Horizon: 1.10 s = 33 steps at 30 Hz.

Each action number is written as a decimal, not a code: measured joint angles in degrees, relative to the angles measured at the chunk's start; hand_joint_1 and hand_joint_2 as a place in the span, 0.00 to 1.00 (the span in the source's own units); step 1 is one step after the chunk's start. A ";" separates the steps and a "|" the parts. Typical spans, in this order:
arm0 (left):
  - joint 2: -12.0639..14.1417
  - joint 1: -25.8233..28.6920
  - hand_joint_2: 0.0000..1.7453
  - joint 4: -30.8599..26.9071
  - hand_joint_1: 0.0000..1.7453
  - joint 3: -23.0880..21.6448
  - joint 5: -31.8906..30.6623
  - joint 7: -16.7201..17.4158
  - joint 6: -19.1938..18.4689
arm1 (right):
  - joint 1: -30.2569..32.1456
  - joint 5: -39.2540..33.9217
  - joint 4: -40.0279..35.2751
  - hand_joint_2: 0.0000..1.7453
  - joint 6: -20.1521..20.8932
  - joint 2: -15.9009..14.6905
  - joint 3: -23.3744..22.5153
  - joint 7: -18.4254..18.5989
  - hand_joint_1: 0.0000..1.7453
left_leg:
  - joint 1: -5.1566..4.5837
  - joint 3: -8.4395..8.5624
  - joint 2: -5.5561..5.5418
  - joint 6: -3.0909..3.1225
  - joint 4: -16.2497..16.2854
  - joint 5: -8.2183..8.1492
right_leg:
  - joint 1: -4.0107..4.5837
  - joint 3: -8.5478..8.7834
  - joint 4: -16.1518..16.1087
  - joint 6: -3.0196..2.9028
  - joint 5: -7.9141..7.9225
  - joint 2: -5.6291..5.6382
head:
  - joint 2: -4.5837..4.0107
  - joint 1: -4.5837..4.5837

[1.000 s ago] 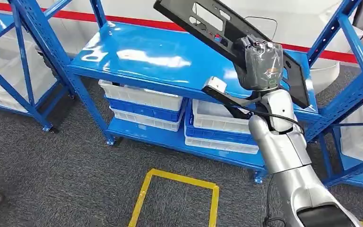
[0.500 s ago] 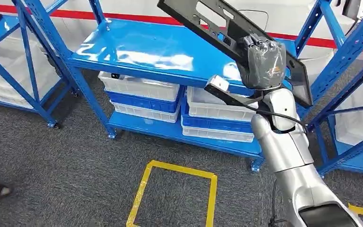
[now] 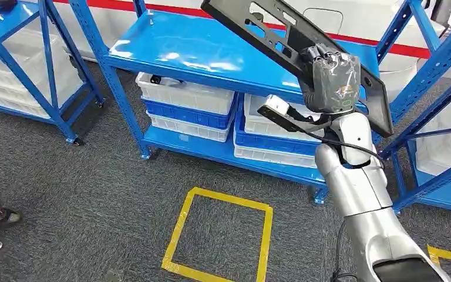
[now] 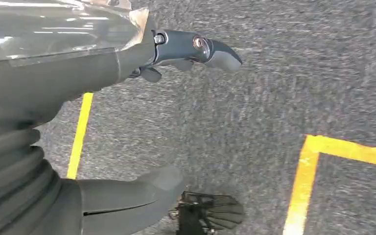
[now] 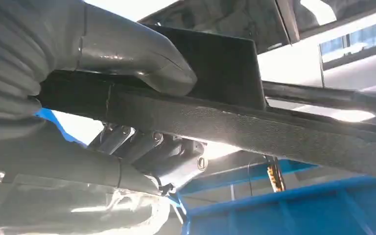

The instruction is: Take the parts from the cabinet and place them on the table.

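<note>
A long flat black panel part (image 3: 258, 26) with several cut-outs is held up in the air, tilted, in front of the blue rack's top shelf (image 3: 199, 50). My right hand (image 3: 330, 79) grips it near its lower right end. The right wrist view shows the thumb (image 5: 137, 58) on one face of the black part (image 5: 254, 127) and the darker fingers (image 5: 152, 152) curled under it. My left hand (image 4: 127, 117) hangs over grey carpet with thumb and fingers apart and nothing in it.
The blue rack holds white and blue bins (image 3: 188, 106) on its lower shelf. More blue racks stand at the left (image 3: 29, 64) and right (image 3: 440, 88). A yellow taped square (image 3: 220, 235) marks the grey carpet. A person's shoe (image 3: 0, 218) is at the left edge.
The whole view has shifted: the rack and the floor square sit further right and higher in the picture, so the camera has moved. My right hand keeps its hold on the black part.
</note>
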 joint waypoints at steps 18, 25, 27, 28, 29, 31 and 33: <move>-0.42 0.13 1.00 0.00 0.00 0.96 0.70 -0.26 0.37 | 0.47 1.22 -0.96 1.00 -0.35 0.72 -0.39 0.72 1.00 | -0.33 -2.47 -0.14 -2.27 -0.37 3.81 | 0.55 11.89 -19.49 -1.29 4.07 0.17 | 0.00 0.31; -0.52 0.23 1.00 0.00 0.00 1.09 0.72 -0.22 0.96 | 0.43 1.36 -0.96 1.00 -0.55 1.92 -0.46 0.83 1.00 | 0.50 -7.57 -0.36 -3.73 13.96 -8.06 | -0.44 9.88 -19.45 -3.12 6.66 -0.09 | 0.00 0.02; -0.55 0.20 1.00 -0.02 0.00 1.40 0.72 -0.02 1.05 | 0.34 1.38 -0.79 1.00 -0.66 2.12 -0.92 0.48 1.00 | 1.78 2.10 -0.13 -4.84 5.08 -3.32 | -0.84 7.26 -17.99 -2.17 7.84 -0.12 | 0.00 0.02; -0.66 0.13 1.00 -0.02 0.00 1.68 0.59 -0.02 1.05 | -0.04 1.36 -0.79 1.00 -1.16 2.16 -1.40 0.28 1.00 | 0.81 3.11 -0.49 -2.98 1.67 -4.04 | -0.23 6.10 -17.79 -0.12 9.17 -0.10 | 0.00 -0.04; -0.83 0.11 1.00 -0.02 0.00 1.71 0.55 0.00 1.03 | -0.02 1.36 -0.79 1.00 -1.16 2.05 -1.57 0.31 1.00 | 1.05 3.08 -0.31 -1.96 0.86 -3.31 | 0.22 5.62 -17.65 0.28 9.08 -0.04 | 0.00 -0.09; -0.87 0.01 1.00 -0.02 0.00 1.82 0.33 0.17 1.03 | -0.02 1.38 -0.74 1.00 -1.36 1.77 -1.92 0.28 1.00 | 0.86 2.36 -0.07 -0.80 0.59 -2.32 | -0.29 3.41 -13.06 -0.40 5.47 0.00 | 0.00 0.11; -0.90 -0.01 1.00 -0.02 0.00 1.84 0.02 0.35 1.03 | 0.25 1.62 -0.66 1.00 -1.88 1.53 -1.97 0.30 1.00 | 0.70 1.23 -0.02 -0.54 0.60 -1.53 | -0.32 -0.39 -3.39 -0.71 1.07 0.00 | 0.00 0.18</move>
